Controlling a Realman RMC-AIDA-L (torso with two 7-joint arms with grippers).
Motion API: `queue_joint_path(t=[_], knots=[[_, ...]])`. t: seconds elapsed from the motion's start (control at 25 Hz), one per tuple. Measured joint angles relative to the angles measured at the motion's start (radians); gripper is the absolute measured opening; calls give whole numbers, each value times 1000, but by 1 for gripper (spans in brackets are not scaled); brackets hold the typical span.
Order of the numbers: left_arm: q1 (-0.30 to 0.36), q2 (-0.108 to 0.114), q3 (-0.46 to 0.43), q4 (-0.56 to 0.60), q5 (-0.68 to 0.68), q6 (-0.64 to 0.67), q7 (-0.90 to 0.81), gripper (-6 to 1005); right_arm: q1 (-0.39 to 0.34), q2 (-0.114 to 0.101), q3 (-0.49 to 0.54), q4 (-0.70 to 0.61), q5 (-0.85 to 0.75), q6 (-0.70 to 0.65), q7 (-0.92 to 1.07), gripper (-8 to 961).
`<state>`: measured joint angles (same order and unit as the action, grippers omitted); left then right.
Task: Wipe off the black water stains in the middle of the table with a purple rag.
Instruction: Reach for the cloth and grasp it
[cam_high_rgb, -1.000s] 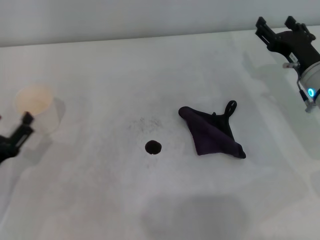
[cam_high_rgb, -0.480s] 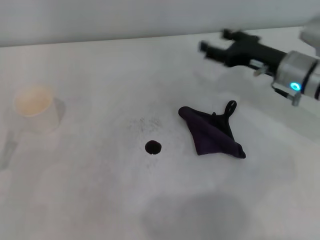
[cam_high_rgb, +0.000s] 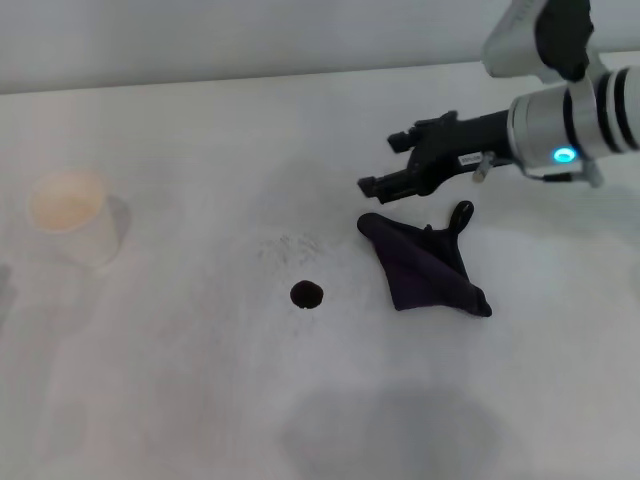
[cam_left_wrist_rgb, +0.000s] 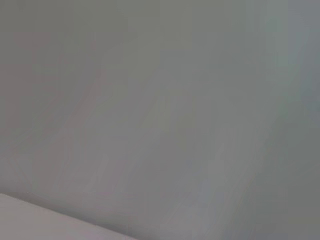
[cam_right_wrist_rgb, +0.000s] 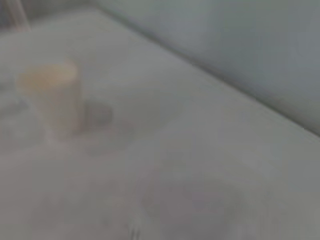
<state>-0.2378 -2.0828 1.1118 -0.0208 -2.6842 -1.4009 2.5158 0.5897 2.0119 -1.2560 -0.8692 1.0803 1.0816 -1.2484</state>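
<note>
The purple rag (cam_high_rgb: 425, 265) lies crumpled on the white table (cam_high_rgb: 200, 400), right of centre, its black loop (cam_high_rgb: 460, 213) pointing to the far side. Left of the rag sits the small round black water stain (cam_high_rgb: 306, 294). My right gripper (cam_high_rgb: 385, 163) reaches in from the right and hovers just beyond the rag's far corner, open, nothing between its fingers. The left gripper is out of the head view, and its wrist view shows a grey wall and a corner of the white table. Neither the rag nor the stain appears in the right wrist view.
A white paper cup (cam_high_rgb: 70, 215) stands at the table's left and shows blurred in the right wrist view as the cup (cam_right_wrist_rgb: 52, 97). A faint grey speckled smudge (cam_high_rgb: 290, 245) lies just beyond the stain. The grey wall runs behind the table's far edge.
My right arm swung in from the far right corner toward the rag's far corner. The left gripper, at the left edge one second ago, has gone out of the head view.
</note>
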Motion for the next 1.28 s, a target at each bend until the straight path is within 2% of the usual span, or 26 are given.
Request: queue_joint_path(t=[0.12, 0.32, 0.44, 0.6, 0.8, 1.12, 1.28], knots=[[-2, 0, -4, 1, -6, 10, 15, 895, -8, 1, -17, -125, -130, 80, 116, 865], [-17, 0, -5, 2, -9, 16, 61, 894, -18, 2, -35, -288, -206, 254, 243, 865], [-36, -1, -7, 2, -11, 49, 100, 893, -22, 3, -91, -365, -237, 326, 347, 865], [-68, -1, -8, 4, -13, 98, 108, 895, -22, 2, -211, -433, -309, 336, 482, 864], [-98, -1, -9, 4, -14, 102, 120, 893, -11, 7, -285, -409, -332, 306, 539, 863], [-99, 2, -9, 63, -14, 155, 132, 894, 7, 3, -284, -249, -340, 191, 539, 861], [-100, 3, -9, 67, -15, 158, 132, 894, 7, 6, -286, -217, -388, 166, 542, 859]])
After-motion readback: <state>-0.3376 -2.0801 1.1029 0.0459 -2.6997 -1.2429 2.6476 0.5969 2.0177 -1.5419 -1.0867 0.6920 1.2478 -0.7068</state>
